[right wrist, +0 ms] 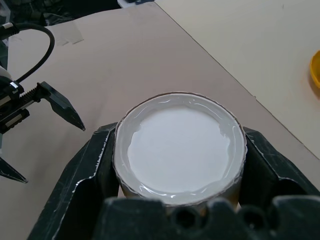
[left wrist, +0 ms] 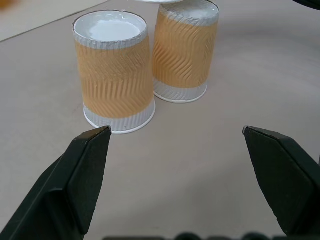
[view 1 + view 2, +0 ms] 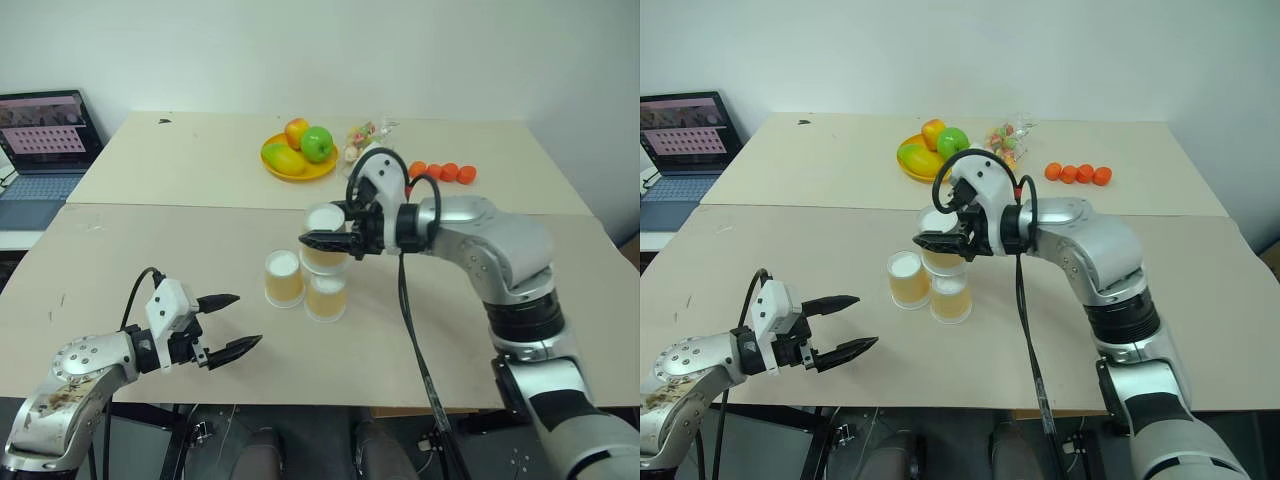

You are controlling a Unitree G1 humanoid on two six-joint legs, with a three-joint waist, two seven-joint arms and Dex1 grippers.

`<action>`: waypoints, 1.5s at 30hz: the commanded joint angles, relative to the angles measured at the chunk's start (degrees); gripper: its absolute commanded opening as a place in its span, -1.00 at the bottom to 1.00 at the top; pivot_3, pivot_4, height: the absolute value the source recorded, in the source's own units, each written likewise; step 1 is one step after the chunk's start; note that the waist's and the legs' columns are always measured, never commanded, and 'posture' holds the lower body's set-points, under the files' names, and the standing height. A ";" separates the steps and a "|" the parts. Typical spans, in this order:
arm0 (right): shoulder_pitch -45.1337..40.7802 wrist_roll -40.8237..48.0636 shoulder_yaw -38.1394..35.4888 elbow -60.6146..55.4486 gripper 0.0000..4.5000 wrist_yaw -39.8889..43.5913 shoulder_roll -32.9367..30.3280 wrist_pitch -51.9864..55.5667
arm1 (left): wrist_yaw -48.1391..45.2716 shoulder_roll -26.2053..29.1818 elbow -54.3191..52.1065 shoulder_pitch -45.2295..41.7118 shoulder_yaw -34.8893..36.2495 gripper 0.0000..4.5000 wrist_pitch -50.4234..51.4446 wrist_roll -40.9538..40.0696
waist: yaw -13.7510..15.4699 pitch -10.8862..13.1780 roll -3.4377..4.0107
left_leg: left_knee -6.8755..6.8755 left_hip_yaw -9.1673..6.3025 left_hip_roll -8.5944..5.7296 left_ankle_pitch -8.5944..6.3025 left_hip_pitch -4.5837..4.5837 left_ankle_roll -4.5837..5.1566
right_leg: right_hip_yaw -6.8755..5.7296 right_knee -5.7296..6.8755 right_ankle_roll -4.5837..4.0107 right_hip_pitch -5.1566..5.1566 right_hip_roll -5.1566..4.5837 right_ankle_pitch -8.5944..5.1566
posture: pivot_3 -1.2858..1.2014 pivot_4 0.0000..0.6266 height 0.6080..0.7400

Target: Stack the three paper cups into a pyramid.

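1. While two of the three paper cups stand upside down and side by side on the worktop point(image 3: 120, 250), the third cup point(image 3: 322, 240) is carried by the right tool point(image 3: 322, 242), whose black fingers are clenched on its sides, white base up.
2. Of the base pair, the left cup point(image 3: 284, 278) and the right cup point(image 3: 326, 297) sit just beside each other near the middle of the worktop; from the left wrist view their rims look close, though I cannot tell whether they touch.
3. My reading is that the placing step is in hand: the held cup hangs just behind and above the pair, and I cannot tell whether it already rests on them.
4. Next, the move calls for centring the held cup over the seam between the two bases, so its rim bears on both, then lowering it level and only then letting go.
5. A release too far to either side would likely tip the top cup or nudge a base cup away.
6. Meanwhile the left tool point(image 3: 228, 325) hovers low over the worktop in front of the cups, fingers spread wide and released, grasping nothing; it looks ready to steady the base pair if needed.
7. Well behind, a yellow fruit plate point(image 3: 300, 172) and a row of small orange things point(image 3: 442, 172) play no part.
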 commanded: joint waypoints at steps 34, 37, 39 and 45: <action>-1.21 3.93 2.24 -1.71 0.25 -0.71 6.52 -0.88 | -0.08 0.21 1.49 -2.58 -2.59 1.00 -2.84 1.06 | -0.21 0.00 0.01 | -0.02 -0.01 0.03 0.00 -0.01 0.00 | -0.02 0.00 -0.03 -0.03 0.03 -0.01 | 0.03 -0.52 0.91; -0.96 3.40 2.73 -1.41 0.25 -0.08 6.54 -1.90 | 0.11 0.34 1.06 -2.39 -2.41 1.00 -2.65 0.86 | -0.21 0.00 0.01 | -0.02 0.00 0.03 0.00 -0.02 0.00 | -0.02 -0.01 -0.03 -0.04 0.02 -0.01 | 0.03 -0.52 0.91; -0.73 3.14 2.85 -1.20 0.25 0.25 6.52 -2.43 | 0.21 0.47 0.84 -2.25 -2.21 1.00 -2.46 0.65 | -0.21 0.01 0.01 | -0.03 -0.01 0.04 0.00 -0.01 0.00 | -0.02 0.00 -0.03 -0.04 0.03 -0.01 | 0.03 -0.52 0.91; -0.34 2.22 3.28 -0.53 0.25 1.12 6.48 -4.09 | 0.45 0.78 0.62 -2.44 -1.92 1.00 -1.98 0.24 | -0.20 0.01 0.01 | -0.03 -0.01 0.04 0.00 -0.01 0.00 | -0.03 0.00 -0.03 -0.04 0.02 -0.01 | 0.03 -0.52 0.91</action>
